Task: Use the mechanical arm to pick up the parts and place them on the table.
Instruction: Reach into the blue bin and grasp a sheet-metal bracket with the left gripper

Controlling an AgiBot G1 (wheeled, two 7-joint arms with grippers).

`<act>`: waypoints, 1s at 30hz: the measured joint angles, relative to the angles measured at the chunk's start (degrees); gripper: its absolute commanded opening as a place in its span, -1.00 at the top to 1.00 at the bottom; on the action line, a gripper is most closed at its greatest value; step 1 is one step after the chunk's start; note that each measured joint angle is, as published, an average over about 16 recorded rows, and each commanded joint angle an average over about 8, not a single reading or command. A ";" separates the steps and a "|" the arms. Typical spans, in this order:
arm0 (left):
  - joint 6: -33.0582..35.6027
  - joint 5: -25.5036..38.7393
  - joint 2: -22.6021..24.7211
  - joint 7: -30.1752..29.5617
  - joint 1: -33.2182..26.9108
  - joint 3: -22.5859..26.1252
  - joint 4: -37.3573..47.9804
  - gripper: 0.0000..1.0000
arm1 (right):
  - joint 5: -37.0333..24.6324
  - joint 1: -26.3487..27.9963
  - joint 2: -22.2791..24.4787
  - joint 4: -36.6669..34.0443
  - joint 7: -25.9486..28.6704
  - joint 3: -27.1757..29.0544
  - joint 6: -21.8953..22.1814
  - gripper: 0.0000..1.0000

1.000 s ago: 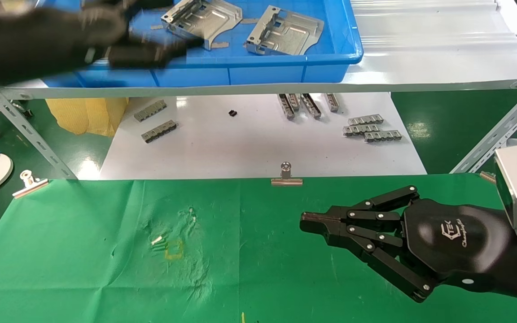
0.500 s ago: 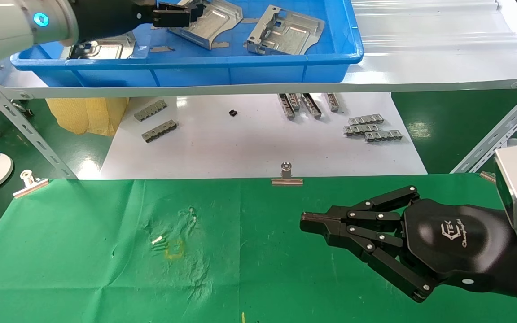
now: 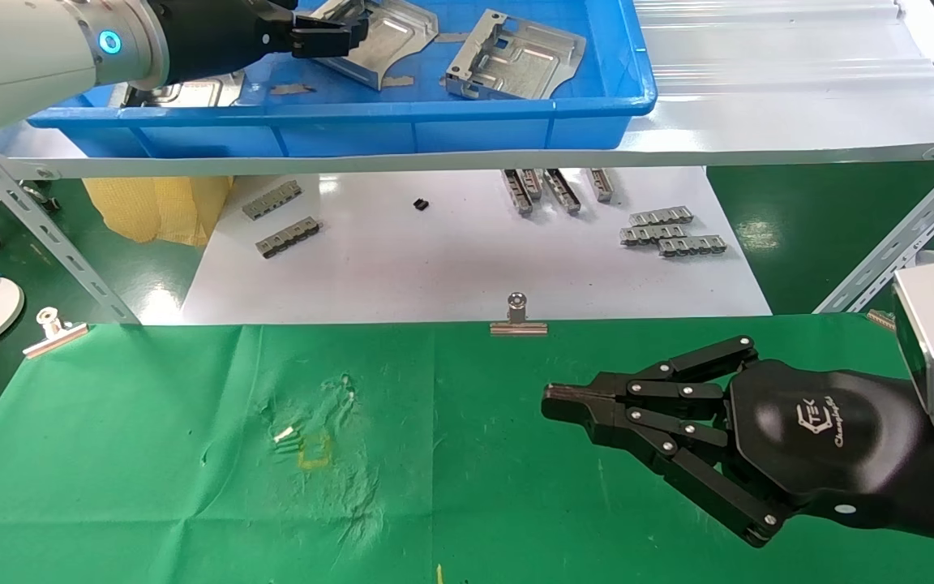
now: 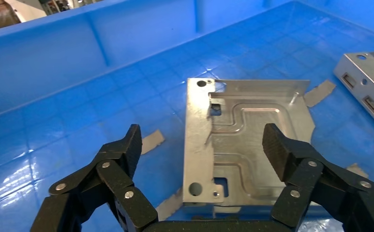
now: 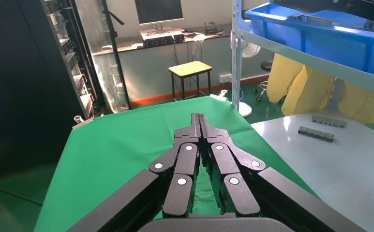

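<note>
Since the frame 0.5 s ago, left arm has shifted slightly rightward over the blue bin (image 3: 467, 122); left end effector (image 3: 329, 36) now sits a bit deeper above the plate. Right end effector (image 3: 589, 405) unchanged.

Left end effector (image 4: 201, 150): fingers spread wide, gripping nothing, straddling one part (image 4: 245, 145) w/o touching; one fingertip (image 4: 131, 145) over bare bin floor beside the part's upright flange, the other (image 4: 276, 147) over its ribbed face. Room: bin wall well clear of both fingers; a second part (image 4: 368, 92) lies near, apart from the first.

Right end effector (image 5: 200, 121): fingers closed tip to tip, empty, poised over the counter (image 3: 151, 487) toward its right side, inside the far edge. Counter's left and centre are open cloth.

Counts (head view): parts in bin, 2 fully seen, (image 3: 378, 40) and (image 3: 516, 57), + 1 partly seen (image 3: 183, 89) behind the bin's front wall & under the left arm. Binder clips on the counter's far edge: 3, (image 3: 518, 316) and (image 3: 53, 328). Toothed strips on the white sheet (image 3: 434, 259): 2 left, approx. 4 centre, 3 right.

Hidden/unclear: bin's far side cut off by frame top; left fingertips blurred against the plate in head view; thin grey slips (image 4: 151, 142) on bin floor, number uncertain; small marks on the cloth (image 3: 305, 446) not identifiable.
</note>
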 measured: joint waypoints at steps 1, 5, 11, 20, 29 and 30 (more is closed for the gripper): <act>-0.16 0.06 0.03 -0.01 -0.02 0.04 0.04 1.00 | 0.00 0.00 0.00 0.00 0.00 0.00 0.00 1.00; -0.65 0.29 0.11 -0.04 -0.07 0.20 0.16 1.00 | 0.00 0.00 0.00 0.00 0.00 0.00 0.00 1.00; -1.05 0.81 0.19 -0.03 -0.14 0.57 0.19 1.00 | 0.00 0.00 0.00 0.00 0.00 0.00 0.00 0.20; -1.60 1.32 0.30 0.21 -0.19 0.93 -0.03 1.00 | 0.00 0.00 0.00 0.00 0.00 0.00 0.00 -1.00; -1.75 1.07 0.22 0.38 -0.39 0.76 -0.30 1.00 | 0.00 0.00 0.00 0.00 0.00 0.00 0.00 -1.00; -1.70 0.98 0.16 0.38 -0.47 0.69 -0.34 1.00 | 0.00 0.00 0.00 0.00 0.00 0.00 0.00 -1.00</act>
